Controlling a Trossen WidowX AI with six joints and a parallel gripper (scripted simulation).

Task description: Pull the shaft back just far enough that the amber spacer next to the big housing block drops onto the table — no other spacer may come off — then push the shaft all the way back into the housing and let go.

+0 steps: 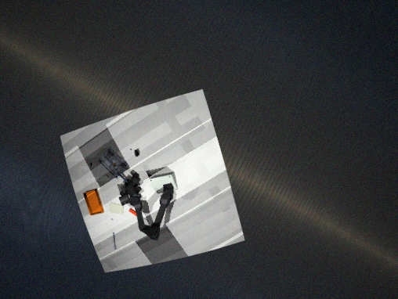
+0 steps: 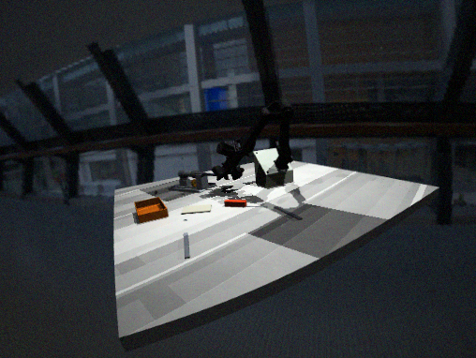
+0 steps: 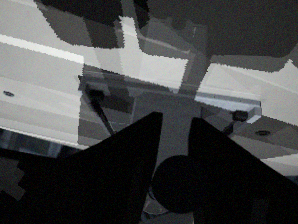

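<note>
The shaft fixture (image 1: pixel 110 158) (image 2: pixel 191 180) stands on a dark baseplate (image 3: pixel 143 104) at the table's far left. Its thin shaft (image 1: pixel 117 172) runs from the housing toward my arm. A small amber spot, the spacer (image 1: pixel 114 164), shows on the shaft inside the fixture; the other spacers are too small to tell apart. My gripper (image 1: pixel 131 182) (image 2: pixel 221 172) (image 3: pixel 175 125) is at the shaft's free end and is shut on it. In the wrist view the dark round shaft end (image 3: pixel 180 183) sits between the two fingers, with the fixture straight ahead.
An orange tray (image 1: pixel 93 201) (image 2: pixel 151 209), a cream card (image 1: pixel 116 207) (image 2: pixel 197 208) and a red piece (image 1: pixel 132 211) (image 2: pixel 235 202) lie near the arm. A grey box (image 1: pixel 164 181) (image 2: pixel 272 170) stands by the arm. A grey peg (image 2: pixel 186 245) stands nearer the front. A small dark object (image 1: pixel 136 152) lies beyond the fixture.
</note>
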